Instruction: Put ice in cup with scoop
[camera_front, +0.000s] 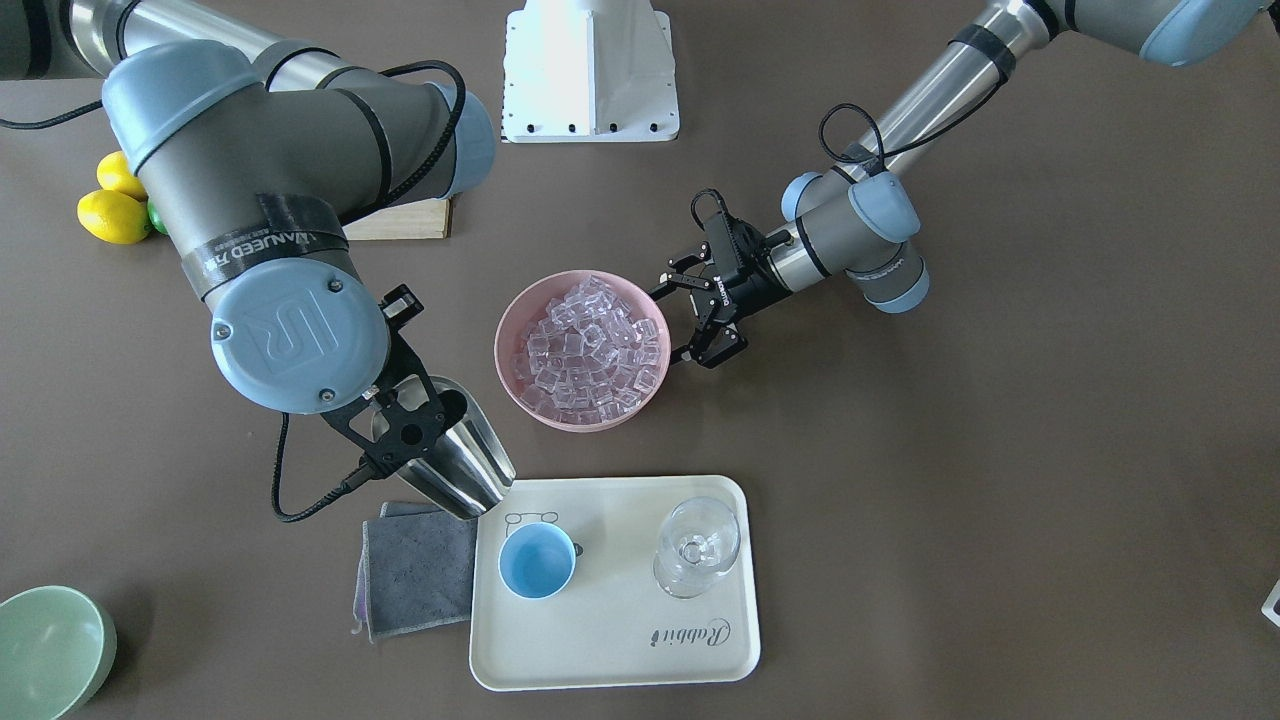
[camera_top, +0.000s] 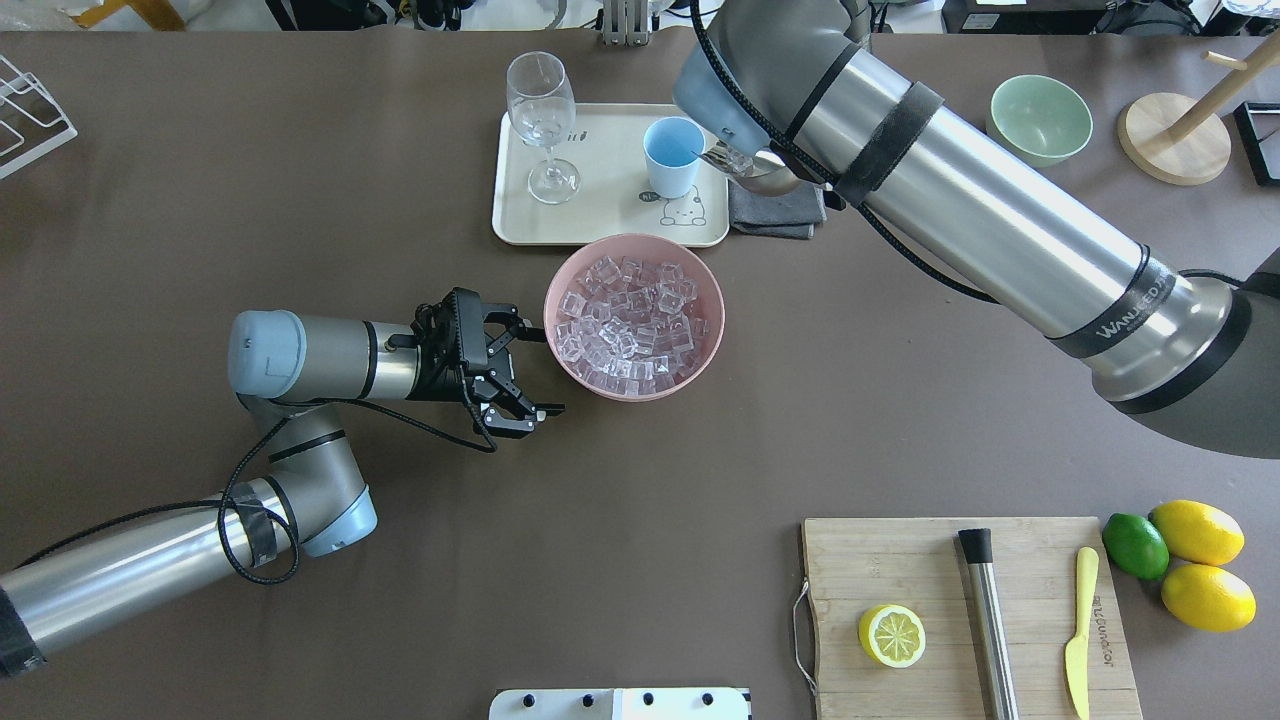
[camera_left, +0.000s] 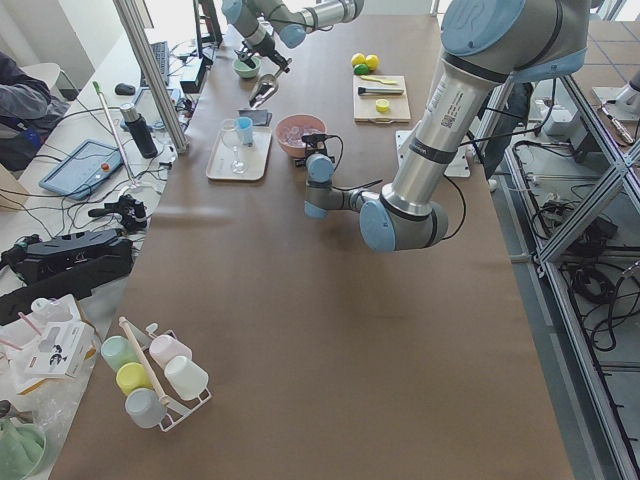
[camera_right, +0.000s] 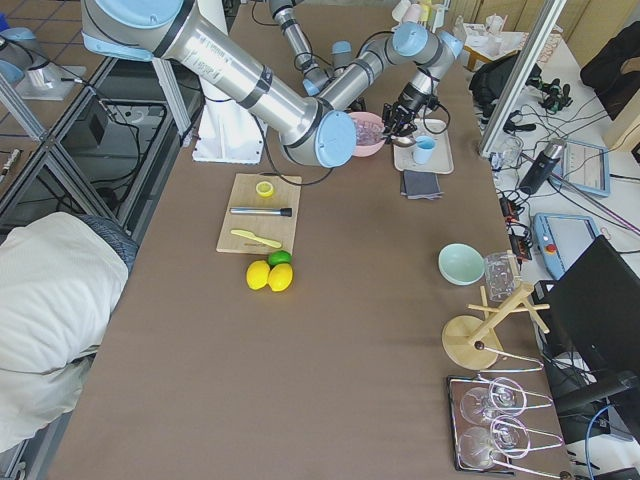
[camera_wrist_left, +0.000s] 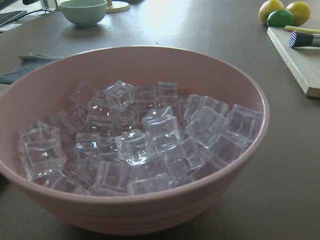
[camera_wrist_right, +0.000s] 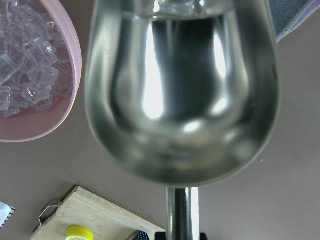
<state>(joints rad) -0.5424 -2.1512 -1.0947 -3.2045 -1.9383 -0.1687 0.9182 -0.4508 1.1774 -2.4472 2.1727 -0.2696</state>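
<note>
The ice (camera_front: 590, 350) is heaped in a pink bowl (camera_front: 510, 320) at mid-table, also seen in the overhead view (camera_top: 630, 320) and close up in the left wrist view (camera_wrist_left: 140, 140). The light-blue cup (camera_front: 537, 560) stands empty on a cream tray (camera_front: 610, 640). My right gripper (camera_front: 405, 435) is shut on the handle of the steel scoop (camera_front: 455, 460), held tilted beside the tray above a grey cloth, mouth toward the cup (camera_top: 672, 155). A few cubes show at the scoop's mouth (camera_wrist_right: 175, 5). My left gripper (camera_top: 540, 372) is open and empty beside the bowl.
A clear stemmed glass (camera_front: 697, 545) stands on the tray next to the cup. A grey cloth (camera_front: 415, 575) lies under the scoop. A pale green bowl (camera_front: 45, 650) sits further off. A cutting board (camera_top: 960, 610) with a lemon half, steel rod and knife lies near the robot.
</note>
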